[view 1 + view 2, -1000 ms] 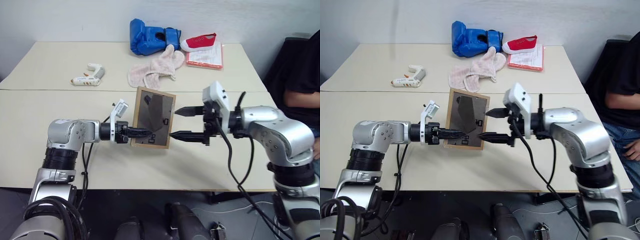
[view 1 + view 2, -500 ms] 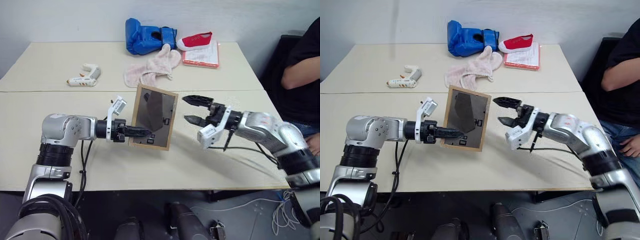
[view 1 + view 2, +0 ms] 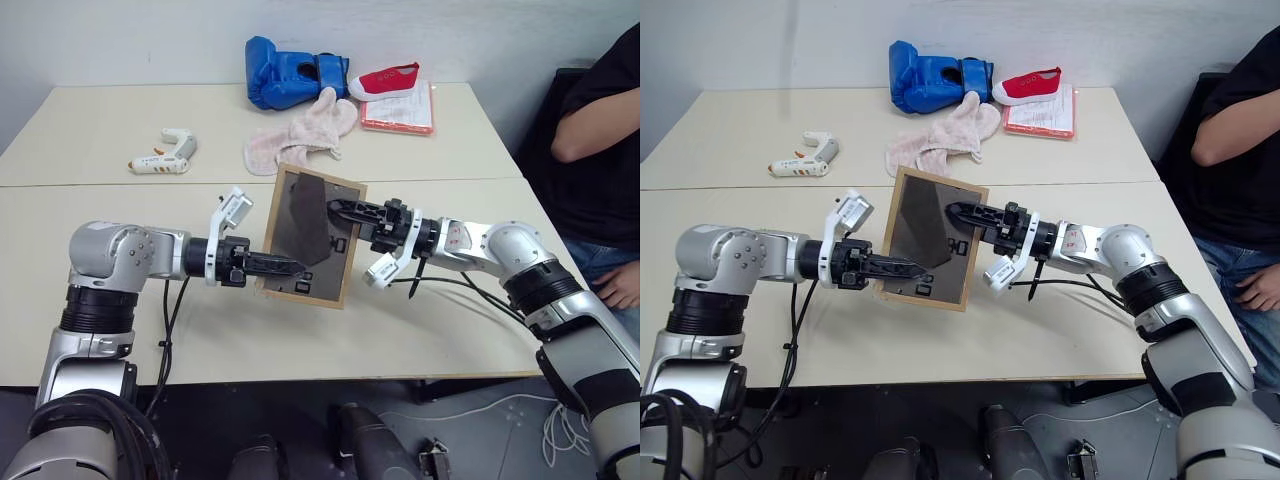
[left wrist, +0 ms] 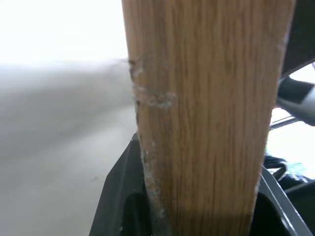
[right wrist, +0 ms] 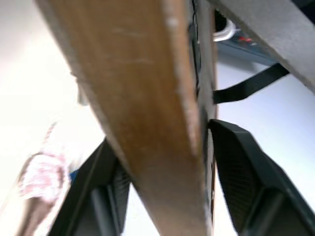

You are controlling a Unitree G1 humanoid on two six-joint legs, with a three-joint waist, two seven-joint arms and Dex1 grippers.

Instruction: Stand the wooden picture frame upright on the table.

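- Holding the wooden picture frame [image 3: 308,236] by its left edge, the left pincer [image 3: 284,266] stayed clamped on it, same grip as a second before.
- Frame was up off the table [image 3: 440,320], near the front half, tilted, dark grey back with stand flap [image 3: 306,216] facing the camera.
- Left wrist view: wood edge [image 4: 206,118] sat between the two black fingers [image 4: 118,196], touching both.
- Right pincer [image 3: 962,214] had moved: a second before it hung wide open just right of the frame; half a second before it had swung away to the right; now it reached over the frame's right edge onto the back.
- Right wrist view: frame edge [image 5: 147,108] ran between the fingers [image 5: 246,172]; the jaws had narrowed but a full grip could not be told.
- Frame sat slightly higher and closer to the robot than a second before.
- Camera had shifted a bit between pictures, so the far-table items only looked displaced.
- On the far table: blue boxing glove [image 3: 288,73], red shoe [image 3: 383,80] on a red-edged pad [image 3: 402,111], pink cloth [image 3: 296,138], white glue gun [image 3: 163,152].
- Person in a black top [image 3: 600,130] sat at the right edge; arm now folded across, a second before it lay lower.
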